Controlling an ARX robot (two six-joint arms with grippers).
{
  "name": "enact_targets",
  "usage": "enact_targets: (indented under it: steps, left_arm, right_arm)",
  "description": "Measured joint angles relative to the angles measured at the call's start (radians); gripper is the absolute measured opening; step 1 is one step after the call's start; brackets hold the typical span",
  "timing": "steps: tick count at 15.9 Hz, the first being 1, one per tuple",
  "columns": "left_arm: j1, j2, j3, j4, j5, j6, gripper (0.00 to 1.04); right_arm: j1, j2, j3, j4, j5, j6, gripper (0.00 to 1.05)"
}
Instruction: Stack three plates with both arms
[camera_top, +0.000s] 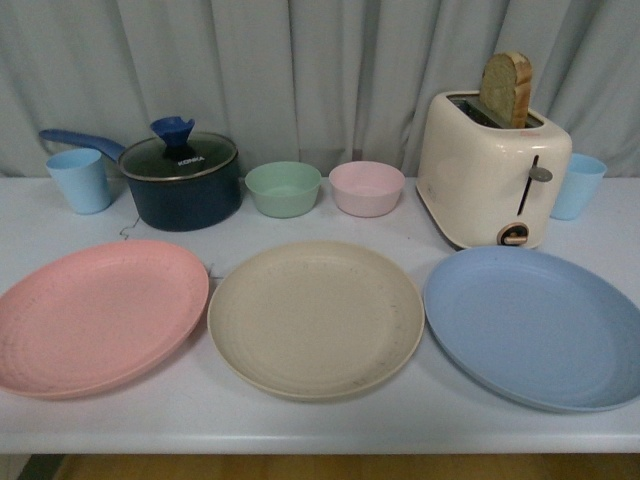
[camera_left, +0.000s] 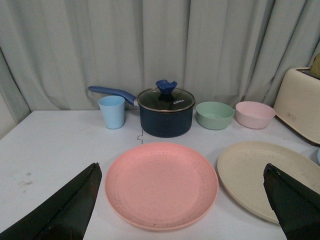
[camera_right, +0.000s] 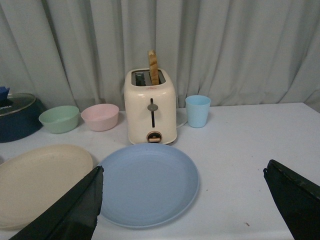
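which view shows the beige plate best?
Front view: the beige plate shows whole, centred. Left wrist view: the left gripper's finger hides one side. Right wrist view: cropped at the frame edge.

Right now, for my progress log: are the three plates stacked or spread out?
Spread out: the pink plate, beige plate and blue plate lie side by side on the table, none on top of another.

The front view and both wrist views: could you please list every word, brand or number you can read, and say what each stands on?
"KONKA", as best it reads, small and soft: white print on the glass lid of the dark blue pot.
A tiny mark on the side of the toaster in the left wrist view: too small to read.
Nothing else shows any text.
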Motion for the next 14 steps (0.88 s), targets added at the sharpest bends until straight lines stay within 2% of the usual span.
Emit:
enact_targets:
  steps: [14]
  left_arm:
    - [0.0, 0.0, 0.0, 0.0, 0.0, 0.0, 0.98]
  right_arm:
    - [0.0, 0.0, 0.0, 0.0, 0.0, 0.0, 0.98]
